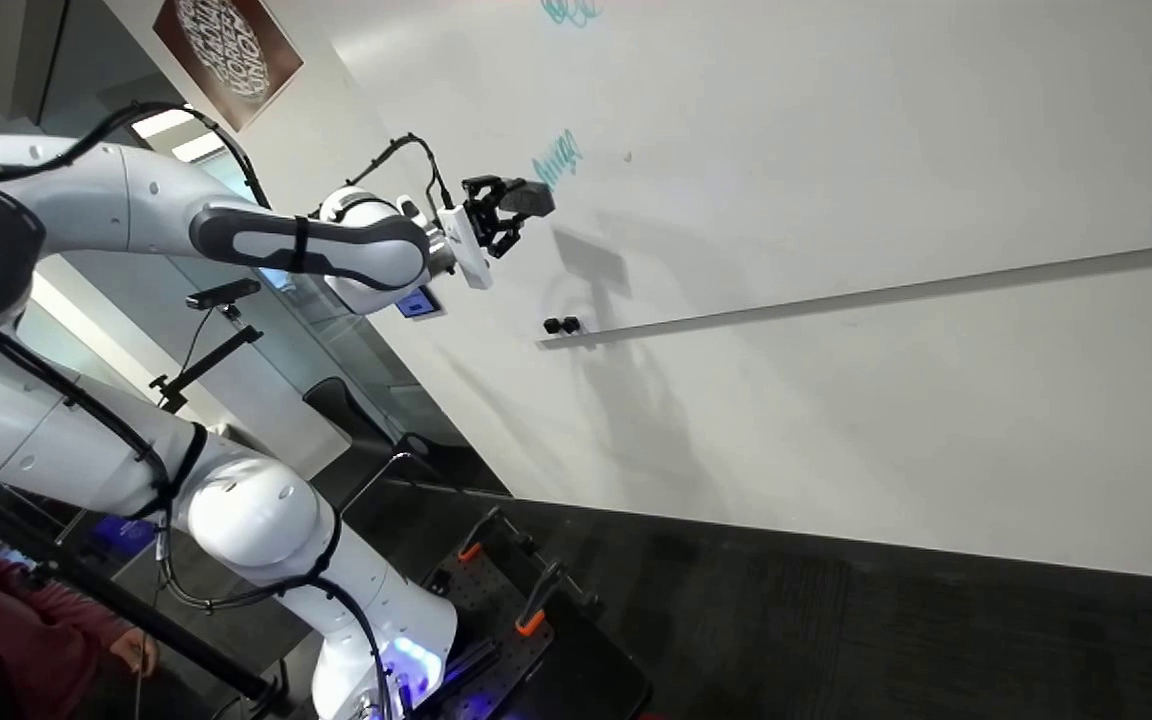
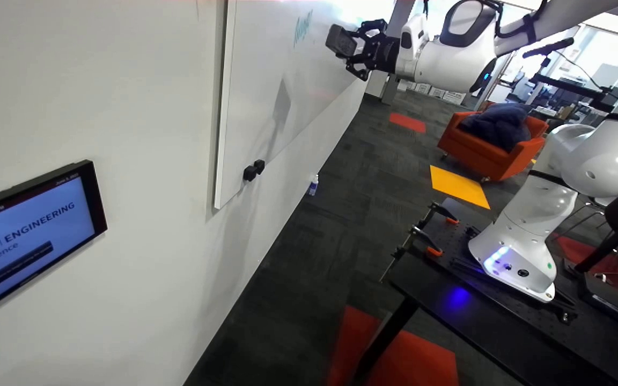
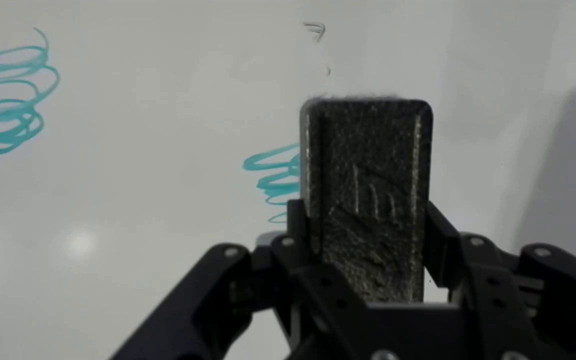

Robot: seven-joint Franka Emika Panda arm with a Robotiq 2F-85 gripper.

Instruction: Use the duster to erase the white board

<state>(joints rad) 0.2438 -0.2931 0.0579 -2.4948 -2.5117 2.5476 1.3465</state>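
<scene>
The white board (image 1: 836, 140) is a large upright panel on the wall; it also shows in an exterior view (image 2: 252, 69) and fills the wrist view (image 3: 158, 100). A teal scribble (image 1: 558, 158) is near its left end, with another teal scribble (image 1: 571, 10) above. The wrist view shows both, one scribble (image 3: 13, 105) in full and one scribble (image 3: 275, 182) partly hidden behind the duster. My gripper (image 3: 366, 230) is shut on the sides of the duster (image 3: 368, 175), a dark grey block. In both exterior views the gripper (image 1: 508, 207) holds the duster (image 2: 341, 41) apart from the board.
A grey strip (image 1: 886, 295) runs along the board's lower edge, with two small black knobs (image 1: 561, 325) at its end. A wall screen (image 2: 35, 230) hangs beside the board. The arm stands on a black table (image 2: 480, 321) with clamps. A person (image 1: 26, 620) sits near the base.
</scene>
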